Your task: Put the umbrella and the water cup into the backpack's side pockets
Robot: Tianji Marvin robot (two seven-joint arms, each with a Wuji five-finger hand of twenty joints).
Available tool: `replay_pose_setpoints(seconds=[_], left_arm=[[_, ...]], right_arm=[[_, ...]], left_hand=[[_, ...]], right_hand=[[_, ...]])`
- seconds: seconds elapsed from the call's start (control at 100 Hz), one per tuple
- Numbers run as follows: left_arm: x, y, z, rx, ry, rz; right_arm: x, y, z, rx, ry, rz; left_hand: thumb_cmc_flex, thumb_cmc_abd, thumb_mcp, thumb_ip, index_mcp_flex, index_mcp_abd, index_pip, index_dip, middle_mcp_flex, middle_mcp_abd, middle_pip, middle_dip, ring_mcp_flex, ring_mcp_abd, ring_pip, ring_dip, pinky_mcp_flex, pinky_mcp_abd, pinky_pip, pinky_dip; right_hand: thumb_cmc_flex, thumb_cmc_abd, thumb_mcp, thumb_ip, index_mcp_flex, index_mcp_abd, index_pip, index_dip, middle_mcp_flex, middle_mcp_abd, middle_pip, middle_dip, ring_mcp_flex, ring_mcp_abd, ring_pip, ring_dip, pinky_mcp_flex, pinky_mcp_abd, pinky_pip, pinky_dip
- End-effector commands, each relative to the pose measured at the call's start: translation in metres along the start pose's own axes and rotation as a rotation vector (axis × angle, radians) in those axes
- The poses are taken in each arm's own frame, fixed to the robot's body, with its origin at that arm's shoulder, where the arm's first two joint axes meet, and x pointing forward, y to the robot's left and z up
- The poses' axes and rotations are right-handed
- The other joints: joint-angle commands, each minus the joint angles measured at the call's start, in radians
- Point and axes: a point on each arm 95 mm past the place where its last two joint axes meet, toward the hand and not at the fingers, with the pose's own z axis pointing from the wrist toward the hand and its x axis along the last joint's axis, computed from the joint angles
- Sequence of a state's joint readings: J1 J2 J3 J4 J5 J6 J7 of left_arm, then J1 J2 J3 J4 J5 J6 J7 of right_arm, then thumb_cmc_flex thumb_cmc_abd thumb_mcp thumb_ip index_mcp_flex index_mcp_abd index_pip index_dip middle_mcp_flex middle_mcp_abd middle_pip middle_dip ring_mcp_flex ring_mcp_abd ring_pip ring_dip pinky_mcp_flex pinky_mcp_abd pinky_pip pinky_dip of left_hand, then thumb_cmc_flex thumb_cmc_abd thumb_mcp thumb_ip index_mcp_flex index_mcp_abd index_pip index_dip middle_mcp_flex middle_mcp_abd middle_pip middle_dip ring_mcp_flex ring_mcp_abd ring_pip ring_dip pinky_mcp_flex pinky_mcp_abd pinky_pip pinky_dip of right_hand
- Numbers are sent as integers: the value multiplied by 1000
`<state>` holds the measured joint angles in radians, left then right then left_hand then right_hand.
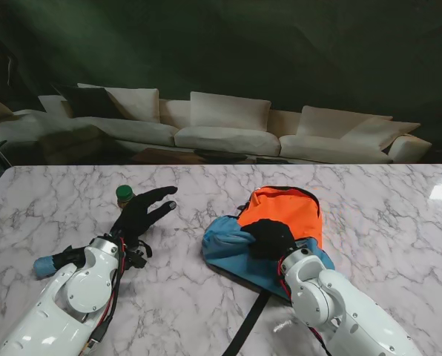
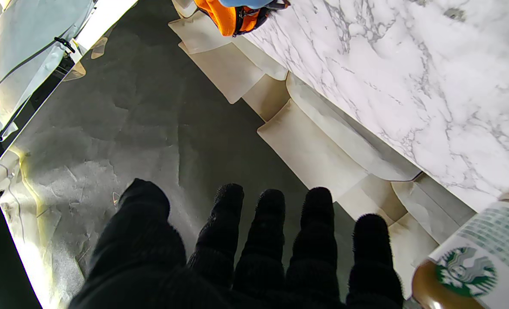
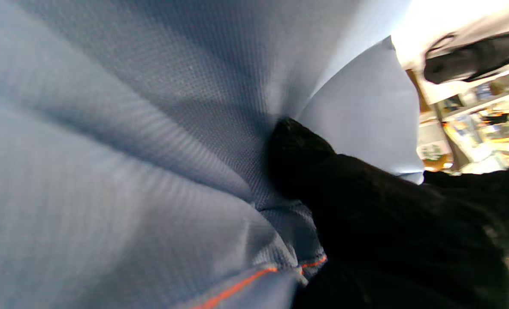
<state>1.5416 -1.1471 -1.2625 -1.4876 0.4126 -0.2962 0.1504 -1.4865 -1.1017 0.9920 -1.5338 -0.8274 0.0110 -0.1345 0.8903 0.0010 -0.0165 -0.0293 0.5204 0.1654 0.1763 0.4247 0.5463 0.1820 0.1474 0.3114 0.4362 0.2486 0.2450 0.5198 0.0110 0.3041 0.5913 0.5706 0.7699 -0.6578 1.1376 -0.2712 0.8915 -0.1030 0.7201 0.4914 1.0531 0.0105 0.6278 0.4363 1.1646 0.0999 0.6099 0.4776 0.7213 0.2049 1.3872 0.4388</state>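
- White marble with grey veins covers the bench (image 1: 399, 222); beyond its far edge stands a pale sofa (image 1: 228, 130) with loose cushions against a dark backdrop.
- An orange and blue backpack (image 1: 284, 211) lies on the bench right of centre, its orange part farther from me and its blue fabric bunched toward me; a black strap (image 1: 245, 330) trails from it to the near edge.
- My right hand (image 1: 269, 239), in a black glove, rests on the blue fabric with its fingers curled into the cloth. The right wrist view shows one gloved finger (image 3: 297, 159) pressed into a fold of blue-grey cloth with orange stitching; whether the cloth is truly pinched I cannot tell.
- My left hand (image 1: 141, 211), also black-gloved, holds nothing; its fingers are spread and stretched out toward the backpack.
- A bottle with a green cap (image 1: 124, 194) stands just beside the left hand, on the side farther from me. In the left wrist view it shows a white label with a green round logo and brown contents (image 2: 473, 266).
- A blue cylinder end (image 1: 44, 265) shows at the left forearm, partly hidden; what it is I cannot tell.
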Motion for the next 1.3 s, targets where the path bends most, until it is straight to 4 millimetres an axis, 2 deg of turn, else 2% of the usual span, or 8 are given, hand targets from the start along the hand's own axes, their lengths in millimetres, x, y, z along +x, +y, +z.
replay_pose_setpoints(seconds=[0.0, 0.45, 0.59, 0.65, 0.72, 0.78, 0.86, 1.29], left_arm=[[1, 2, 1, -13, 1, 0], [1, 0, 0, -5, 3, 5], [1, 0, 0, -7, 4, 7], [1, 0, 0, -7, 4, 7], [1, 0, 0, -4, 4, 7], [1, 0, 0, -2, 3, 7], [1, 0, 0, 0, 2, 7], [2, 0, 0, -7, 2, 9]], right_arm=[[20, 7, 2, 2, 89, 18], [59, -31, -7, 186, 344, 85], [55, -43, -12, 270, 365, 80], [52, -45, -15, 315, 380, 59], [49, -43, -17, 332, 397, 58], [47, -40, -18, 331, 409, 66], [45, -31, -20, 289, 426, 78], [19, 54, -21, 58, 353, 45]], left_hand=[[7, 37, -13, 19, 10, 1, 3, -1, 6, -3, 12, 4, -11, -9, 6, 2, -9, -3, 7, 3], [9, 37, -13, 19, 10, 1, 3, -1, 6, -4, 12, 4, -9, -11, 6, 2, -8, -4, 8, 3], [8, 37, -13, 19, 8, -1, 3, -1, 6, -5, 12, 4, -10, -11, 6, 2, -8, -3, 7, 3], [9, 37, -12, 19, 9, 1, 3, -1, 7, -4, 12, 4, -9, -10, 6, 2, -8, -3, 8, 3], [9, 37, -13, 19, 8, 1, 3, -1, 6, -5, 12, 4, -10, -9, 6, 2, -8, -2, 7, 3], [8, 37, -13, 19, 8, 0, 3, -1, 6, -3, 12, 4, -9, -9, 6, 2, -8, -4, 7, 3], [9, 37, -12, 19, 9, 0, 3, -1, 6, -3, 12, 4, -10, -10, 6, 2, -8, -3, 7, 3], [9, 37, -13, 19, 8, -1, 3, -1, 5, -4, 12, 4, -10, -10, 6, 2, -8, -2, 8, 3]], right_hand=[[101, 84, 140, 42, 152, -194, 216, 93, 66, -90, 106, 39, 69, -71, 84, 43, 7, -33, 32, -11], [90, 104, 121, 41, 193, -220, 234, 100, 38, -142, 32, -8, 20, -109, -29, 35, -13, -70, -28, -50], [65, 161, -22, 58, 53, -207, 122, 29, -128, -92, -97, -66, -172, -97, -197, 2, -172, -38, -94, -43], [-47, 150, -183, 56, -141, -249, 206, -180, -303, -68, -119, -118, -341, -63, -270, -82, -314, 10, -170, -30], [-265, 133, -245, 74, -256, -184, 158, -191, -455, 8, -149, -149, -490, -24, -324, -142, -437, 49, -259, -40], [-427, 165, -259, 158, -263, -112, -10, -76, -548, 49, -160, -161, -579, -1, -354, -186, -506, 64, -328, -42], [-508, 176, -332, 167, -322, -76, -77, -43, -608, 68, -163, -163, -627, 7, -370, -206, -542, 68, -372, -49], [-512, 323, -545, 186, -415, -17, -193, -42, -620, 76, -204, -185, -665, 20, -421, -240, -579, 81, -449, -62]])
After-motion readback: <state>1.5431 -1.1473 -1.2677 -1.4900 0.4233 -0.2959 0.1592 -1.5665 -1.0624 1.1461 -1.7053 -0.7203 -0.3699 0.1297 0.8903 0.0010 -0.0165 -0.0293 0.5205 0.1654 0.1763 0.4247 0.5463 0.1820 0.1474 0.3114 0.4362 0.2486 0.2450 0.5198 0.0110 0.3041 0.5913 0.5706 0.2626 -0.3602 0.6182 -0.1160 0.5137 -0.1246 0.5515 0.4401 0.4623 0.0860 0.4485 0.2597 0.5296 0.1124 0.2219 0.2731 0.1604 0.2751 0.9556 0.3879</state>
